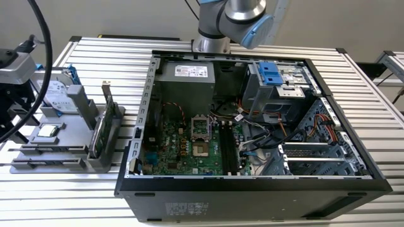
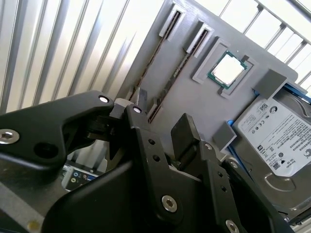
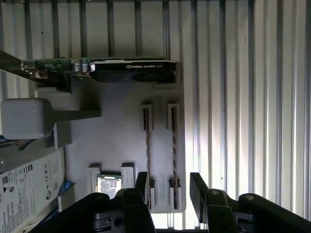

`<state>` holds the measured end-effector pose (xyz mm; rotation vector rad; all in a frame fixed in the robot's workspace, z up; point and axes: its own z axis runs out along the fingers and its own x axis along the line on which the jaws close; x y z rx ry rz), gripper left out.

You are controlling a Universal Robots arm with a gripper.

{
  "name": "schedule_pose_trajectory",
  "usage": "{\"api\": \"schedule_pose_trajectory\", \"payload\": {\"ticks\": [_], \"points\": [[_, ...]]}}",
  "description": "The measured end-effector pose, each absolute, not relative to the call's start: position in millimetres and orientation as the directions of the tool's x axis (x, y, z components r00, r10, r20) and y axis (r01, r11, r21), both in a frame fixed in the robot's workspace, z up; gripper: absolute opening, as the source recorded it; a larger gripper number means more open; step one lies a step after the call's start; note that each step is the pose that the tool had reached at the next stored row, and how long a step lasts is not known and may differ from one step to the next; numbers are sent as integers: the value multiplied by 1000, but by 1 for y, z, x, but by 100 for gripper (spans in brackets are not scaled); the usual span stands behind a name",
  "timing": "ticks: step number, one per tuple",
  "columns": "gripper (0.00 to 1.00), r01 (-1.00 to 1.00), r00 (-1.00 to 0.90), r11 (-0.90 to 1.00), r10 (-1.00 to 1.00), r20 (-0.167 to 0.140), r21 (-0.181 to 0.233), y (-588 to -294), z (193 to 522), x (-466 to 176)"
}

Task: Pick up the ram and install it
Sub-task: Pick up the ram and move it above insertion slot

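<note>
Two ram sticks stand on edge in slots of a grey holder tray (image 3: 116,136); in the first wrist view they are thin dark strips, one ram (image 3: 174,145) and the other ram (image 3: 146,145) beside it. In the second wrist view the same ram sticks (image 2: 176,73) run along the tray (image 2: 204,107). My gripper (image 3: 170,188) hovers open above one end of them, empty, its black fingers (image 3: 198,187) apart. One stick lies between the fingertips in the picture. In the exterior view the gripper (image 1: 14,124) is at the far left over the tray (image 1: 94,165).
The tray also carries a green graphics card (image 3: 121,70), a processor chip (image 3: 109,184) and a silver hard drive (image 3: 29,187). The open computer case (image 1: 252,184) lies to the exterior view's right, its motherboard memory slots (image 1: 228,146) exposed. A ribbed metal table (image 1: 113,52) is underneath.
</note>
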<state>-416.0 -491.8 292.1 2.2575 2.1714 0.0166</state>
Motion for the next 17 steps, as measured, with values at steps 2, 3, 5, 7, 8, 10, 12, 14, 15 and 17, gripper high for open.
{"api": "schedule_pose_trajectory", "payload": {"ticks": [2,3,5,7,8,10,12,14,15,17], "points": [[100,999,39,-39,999,1,14,-492,292,-416],[100,999,39,-39,999,1,14,-493,292,-416],[100,999,39,-39,999,1,14,-493,292,-416],[100,999,39,-39,999,1,14,-493,292,-416],[100,999,39,-39,999,1,14,-494,292,-416],[100,999,39,-39,999,1,14,-494,292,-416],[100,999,39,-39,999,1,14,-495,292,-416],[100,999,39,-39,999,1,14,-495,291,-416],[100,999,39,-39,999,1,14,-495,291,-416],[100,999,39,-39,999,1,14,-495,289,-416]]}}
